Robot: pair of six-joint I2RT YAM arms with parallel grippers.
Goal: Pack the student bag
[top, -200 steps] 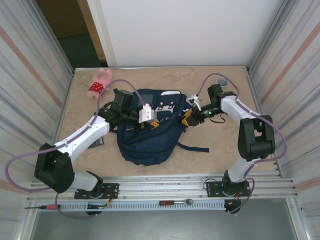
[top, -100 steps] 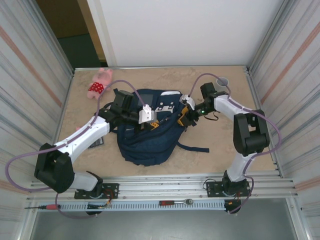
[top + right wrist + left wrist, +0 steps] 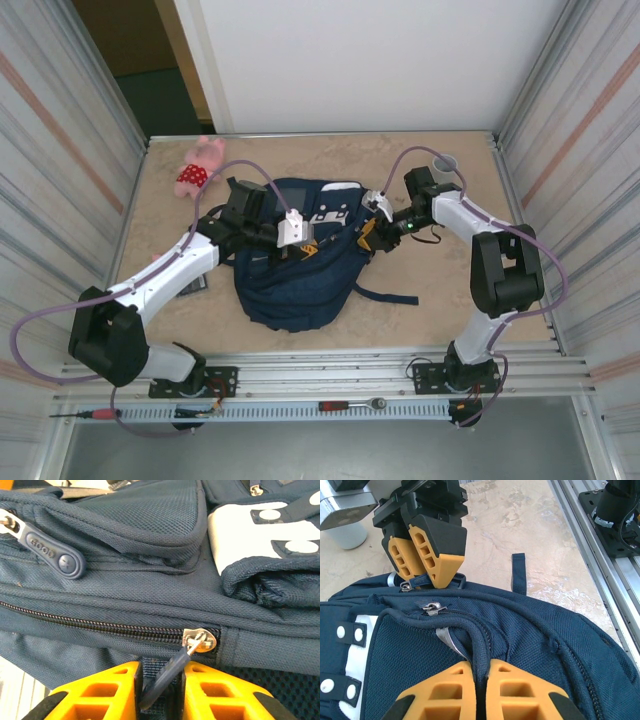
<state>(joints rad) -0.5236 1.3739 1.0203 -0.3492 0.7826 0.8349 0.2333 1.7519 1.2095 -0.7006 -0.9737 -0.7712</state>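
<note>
- Table [image 3: 450, 290]: pale, stone-patterned top, carrying everything listed below.
- Student bag [image 3: 295, 285]: navy, lying flat at the middle of the table between the two arms. Its white patch is facing up at the far end, and one strap is trailing out to the right.
- Left arm [image 3: 160, 275]: reaching from the near left corner across to the far left part of the bag.
- Right arm [image 3: 505, 270]: rising from the near right and bending back left to the bag's far right edge.
- Left gripper [image 3: 479, 672]: fingers pressing together on a rolled ridge of the bag's fabric, holding it.
- Right gripper [image 3: 161, 675]: fingers standing narrowly apart at the end of a zip. Whether they are pinching anything cannot be told.
- Plush toy [image 3: 200, 165]: pink with a red spotted part, lying at the far left, apart from the bag.
- Cup [image 3: 443, 162]: pale, standing near the far right corner, beyond the right arm.
- Zip pull [image 3: 172, 669]: dark tab hanging from a metal slider, lying between the right gripper's fingers.
</note>
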